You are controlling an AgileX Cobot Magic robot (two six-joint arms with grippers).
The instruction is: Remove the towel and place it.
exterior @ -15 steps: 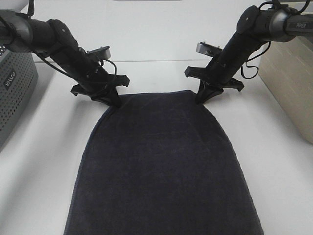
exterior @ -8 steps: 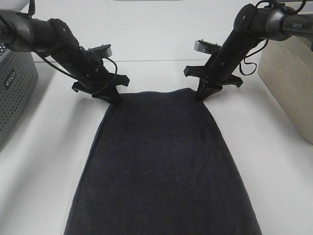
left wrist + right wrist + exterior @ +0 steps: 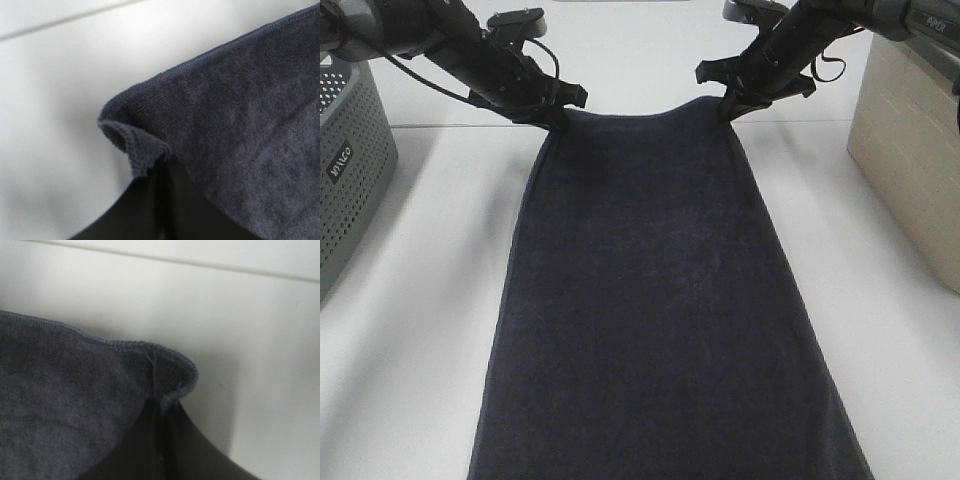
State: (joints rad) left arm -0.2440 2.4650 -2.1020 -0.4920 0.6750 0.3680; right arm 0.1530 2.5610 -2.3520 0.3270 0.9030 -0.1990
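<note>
Raised higher, both end effectors (image 3: 558, 112) (image 3: 728, 105) pinch towel (image 3: 650, 300) corners.

Quick headcount of what's on the table

One towel (image 3: 655, 300), dark navy and stretched long down the middle. Two grippers, the left gripper (image 3: 552, 112) and the right gripper (image 3: 728, 103), each pinching one far corner of it. Two containers off at the sides: one grey perforated basket (image 3: 350, 170) on the left and one beige bin (image 3: 910, 160) on the right. And just the one white table (image 3: 420, 330) under it all
</note>
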